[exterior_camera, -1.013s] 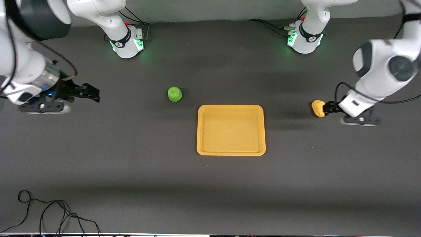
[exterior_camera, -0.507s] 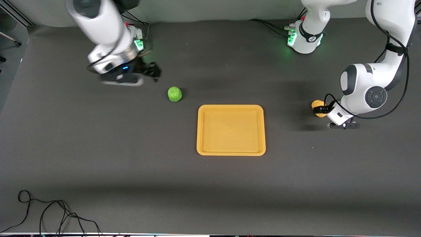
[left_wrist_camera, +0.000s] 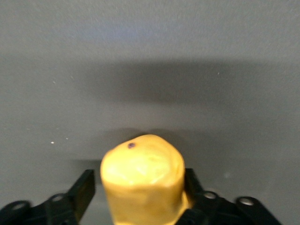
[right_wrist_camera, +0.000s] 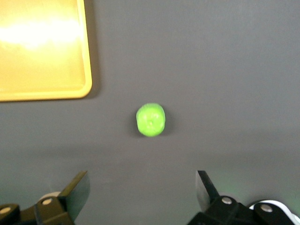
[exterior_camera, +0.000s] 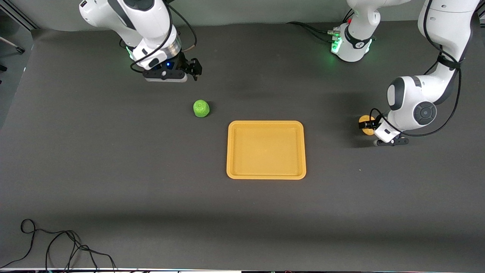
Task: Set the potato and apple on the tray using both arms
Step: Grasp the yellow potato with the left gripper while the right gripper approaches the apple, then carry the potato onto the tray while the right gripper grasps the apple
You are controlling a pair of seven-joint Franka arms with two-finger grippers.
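even light, glare on tray [right_wrist_camera: 42, 33]

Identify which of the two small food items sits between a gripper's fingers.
The potato, the yellow-tan one, between the left gripper's fingers; the green apple lies untouched.

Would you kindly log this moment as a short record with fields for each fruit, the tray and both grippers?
potato: on the table at the left arm's end, between the left gripper's fingers
apple: on the table, toward the right arm's end from the tray, untouched
tray: holds nothing
left gripper: down at the potato, fingers not visibly clamped on it
right gripper: open, above the table near the apple
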